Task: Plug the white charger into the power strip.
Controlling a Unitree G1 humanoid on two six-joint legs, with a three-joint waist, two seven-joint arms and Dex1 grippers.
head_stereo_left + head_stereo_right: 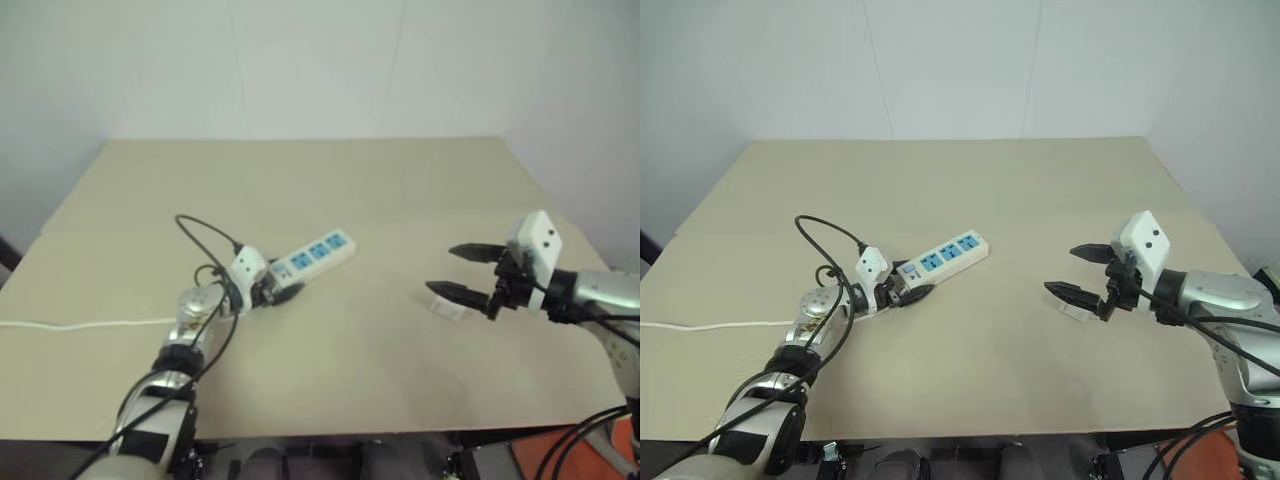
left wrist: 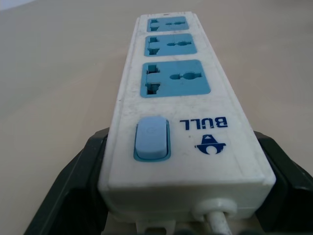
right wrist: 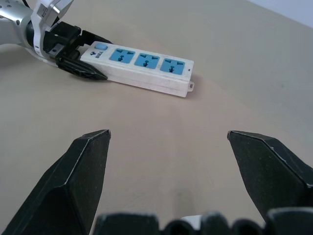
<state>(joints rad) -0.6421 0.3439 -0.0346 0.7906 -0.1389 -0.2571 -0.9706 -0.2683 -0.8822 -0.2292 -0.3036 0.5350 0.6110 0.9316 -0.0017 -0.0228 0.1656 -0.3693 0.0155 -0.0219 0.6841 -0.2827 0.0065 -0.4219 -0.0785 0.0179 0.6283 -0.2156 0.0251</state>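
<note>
Left jaws (image 1: 908,293): clamped on the switch end of the power strip (image 1: 943,257), one finger on each long side.
Right jaws (image 1: 1077,272): spread wide, holding nothing, above the bench (image 1: 970,190) at 3 o'clock.
Power strip: flat near bench centre, running toward 2 o'clock, sockets up.
White charger (image 1: 1074,312): on the bench just beneath the right jaws.
Cord (image 1: 710,325): trailing off toward 9 o'clock.

Broad beige tabletop (image 1: 1040,200) against plain white walls (image 1: 960,60), perhaps an orange object (image 1: 570,455) on the floor.
</note>
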